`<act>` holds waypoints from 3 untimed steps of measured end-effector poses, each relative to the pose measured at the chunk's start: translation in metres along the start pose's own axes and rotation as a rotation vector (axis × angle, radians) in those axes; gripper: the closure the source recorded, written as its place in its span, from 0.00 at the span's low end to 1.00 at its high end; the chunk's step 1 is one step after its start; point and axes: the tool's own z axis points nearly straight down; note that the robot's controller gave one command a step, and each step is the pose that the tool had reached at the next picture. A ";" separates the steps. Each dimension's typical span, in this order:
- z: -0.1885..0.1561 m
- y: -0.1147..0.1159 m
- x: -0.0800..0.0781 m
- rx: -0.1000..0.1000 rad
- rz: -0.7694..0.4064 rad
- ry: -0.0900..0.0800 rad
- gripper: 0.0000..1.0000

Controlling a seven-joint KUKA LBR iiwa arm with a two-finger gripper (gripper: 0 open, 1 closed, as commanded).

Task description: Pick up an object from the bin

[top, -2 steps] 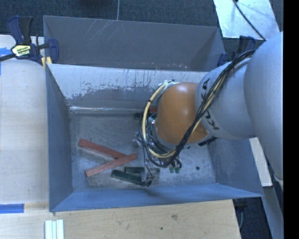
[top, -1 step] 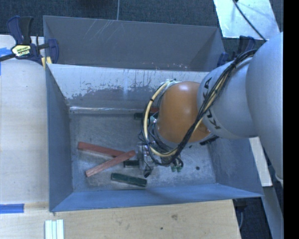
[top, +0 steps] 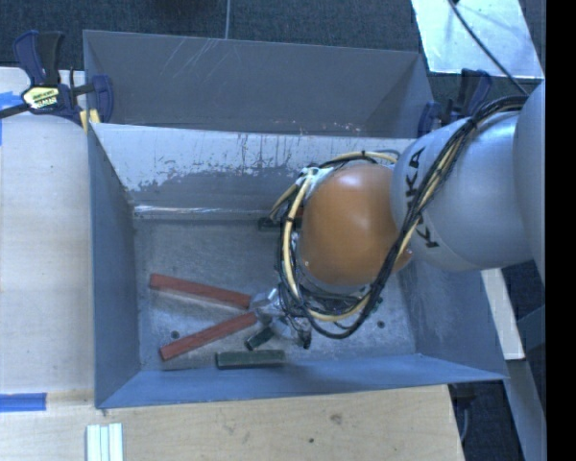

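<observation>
I see red-handled metal pliers (top: 202, 292) splayed front-left in the grey metal bin (top: 110, 257), a dark flat bar (top: 250, 358) just beside them. The gripper (top: 280, 323) (under its orange cover (top: 346, 224)) is at the pliers' head; whether it is apart or together, I cannot tell.

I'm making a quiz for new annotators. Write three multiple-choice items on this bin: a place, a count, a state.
1. Where in the bin is the end effector? A) by the right ends of the reddish-brown bars B) back left corner C) against the left wall
2. How many reddish-brown bars lie there? A) one B) two C) four
3. How does the small dark bar lie? A) flat by the near wall B) upright C) atop the rim

Answers: 1 A, it hangs where the bars converge. 2 B, two show, spreading leftward. 3 A, it lies flat along the wall's foot.
</observation>
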 end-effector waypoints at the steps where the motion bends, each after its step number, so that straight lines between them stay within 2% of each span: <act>1: 0.003 0.008 -0.027 0.001 -0.086 0.008 1.00; 2: 0.007 0.007 -0.023 -0.002 -0.081 0.016 0.00; 3: 0.006 0.010 -0.028 -0.003 -0.083 0.003 1.00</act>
